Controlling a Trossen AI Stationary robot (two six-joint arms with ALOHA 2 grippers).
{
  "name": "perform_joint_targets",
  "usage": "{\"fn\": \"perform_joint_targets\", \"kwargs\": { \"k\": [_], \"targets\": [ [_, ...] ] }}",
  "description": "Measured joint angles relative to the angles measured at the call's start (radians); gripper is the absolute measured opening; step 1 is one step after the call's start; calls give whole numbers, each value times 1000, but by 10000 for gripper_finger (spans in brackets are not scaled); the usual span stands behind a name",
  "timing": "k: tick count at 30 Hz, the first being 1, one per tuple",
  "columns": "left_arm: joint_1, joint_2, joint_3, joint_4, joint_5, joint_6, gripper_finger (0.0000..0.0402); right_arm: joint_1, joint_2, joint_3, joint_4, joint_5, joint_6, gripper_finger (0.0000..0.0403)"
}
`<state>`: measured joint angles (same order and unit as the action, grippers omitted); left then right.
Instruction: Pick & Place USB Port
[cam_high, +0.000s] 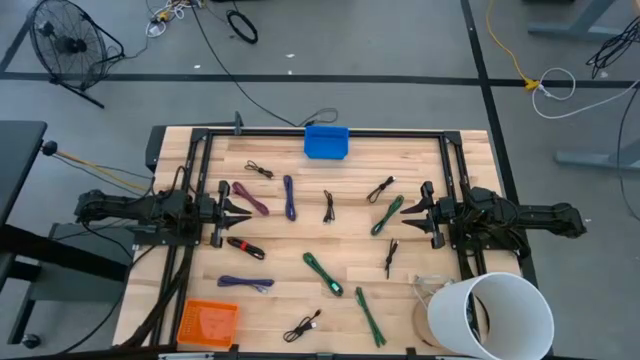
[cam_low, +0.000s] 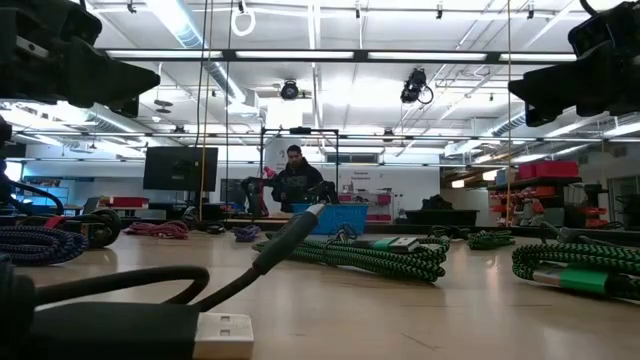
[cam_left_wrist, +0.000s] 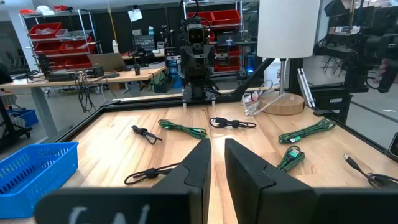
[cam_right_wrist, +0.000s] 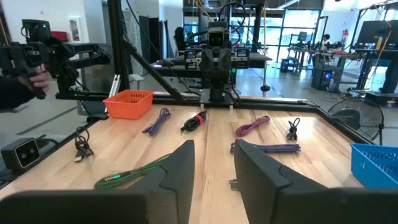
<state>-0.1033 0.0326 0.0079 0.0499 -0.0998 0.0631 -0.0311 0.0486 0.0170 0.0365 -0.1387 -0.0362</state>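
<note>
Both grippers, left (cam_high: 240, 213) and right (cam_high: 408, 211), hang with jaws parted, holding nothing; we risk snagging neighbouring cables (cam_high: 323, 273) crowded below the blue basket (cam_high: 326, 142).

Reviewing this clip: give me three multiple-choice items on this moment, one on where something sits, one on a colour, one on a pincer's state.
1. Where does the blue basket sit on the table, seen from overhead?
A. middle of the far edge
B. the near corner on the left arm's side
C. beside the white bucket

2. What colour is the basket at the near corner on the left arm's side?
A. green
B. orange
C. white

3. How is the left pincer?
A. shut on a cable
B. open and empty, above the table
C. inside the blue basket

Answers:
1. A, the high view shows it centred on the far edge.
2. B, it is plainly orange in the high view.
3. B, the left wrist view shows a gap between its fingers with nothing in it.
</note>
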Motion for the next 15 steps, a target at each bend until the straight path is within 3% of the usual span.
{"fn": "perform_joint_targets", "kwargs": {
  "k": [6,15],
  "targets": [
    [0,0,0,0,0,0,53,0,0,0,103,44,-51,116],
    [0,0,0,4,0,-1,53,0,0,0,280,45,109,116]
  ]
}}
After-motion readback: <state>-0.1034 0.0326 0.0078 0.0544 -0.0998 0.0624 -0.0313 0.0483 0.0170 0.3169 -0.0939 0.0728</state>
